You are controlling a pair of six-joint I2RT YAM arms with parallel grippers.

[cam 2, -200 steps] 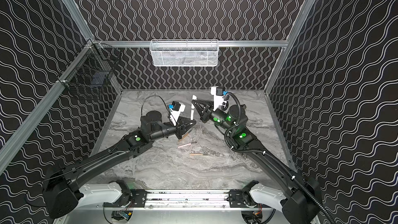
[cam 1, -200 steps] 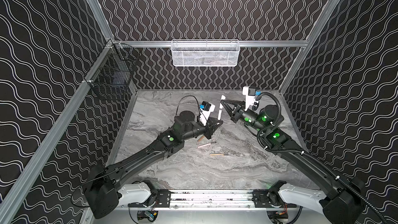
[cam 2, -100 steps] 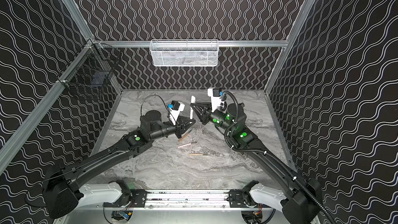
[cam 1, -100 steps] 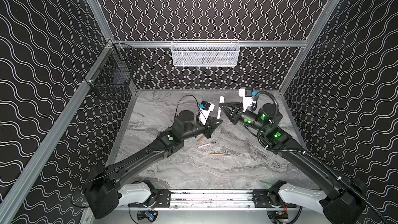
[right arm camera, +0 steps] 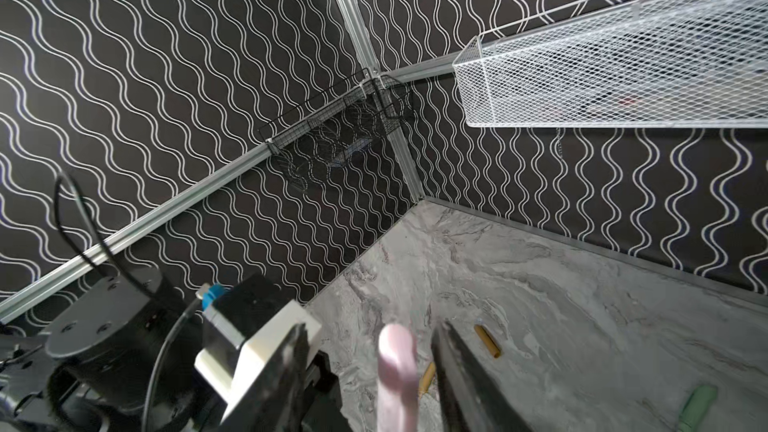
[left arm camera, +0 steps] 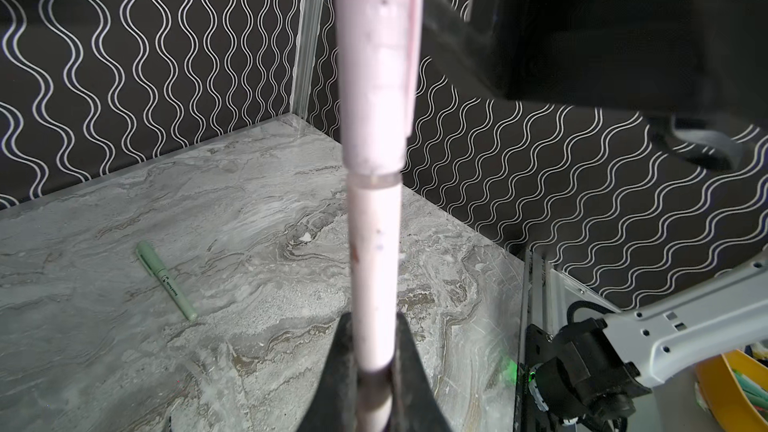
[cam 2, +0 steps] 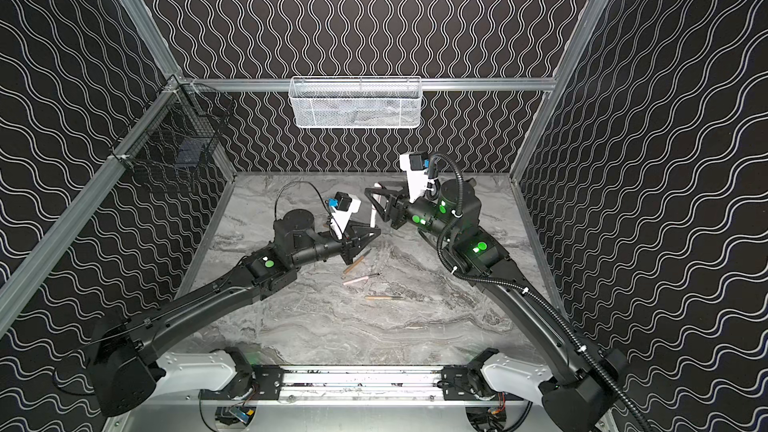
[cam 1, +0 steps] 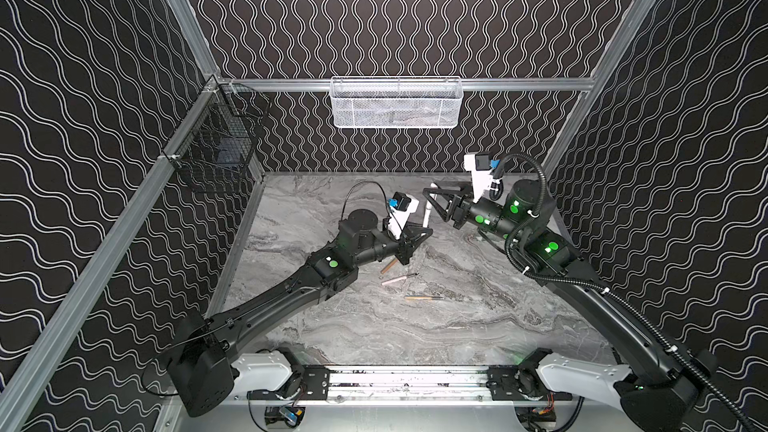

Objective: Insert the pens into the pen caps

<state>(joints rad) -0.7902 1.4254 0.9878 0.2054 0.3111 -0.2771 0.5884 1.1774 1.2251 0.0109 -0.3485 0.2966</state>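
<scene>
Currently the pale pink pen stands near upright above the tabletop, towards the rear centre; its lower end is clamped in the left claw, which is closed tight on the barrel; the pink cap sits on the pen's upper end, meeting the barrel at a narrow ring. Above it, the right claw is part open, one jaw either side of the cap's rounded tip; a gap shows on each side, no contact is seen, and it holds nothing. In both top views three more pens lie on the tabletop just in front of the left claw: the rear tan pen partly under the claw; the second pink pen beside it, dark tip bare; the front tan pen nearest the front edge. The left wrist view shows a capped green pen lying flat, well apart from the held pen; the right wrist view shows a loose tan cap on the tabletop beyond the right claw.
</scene>
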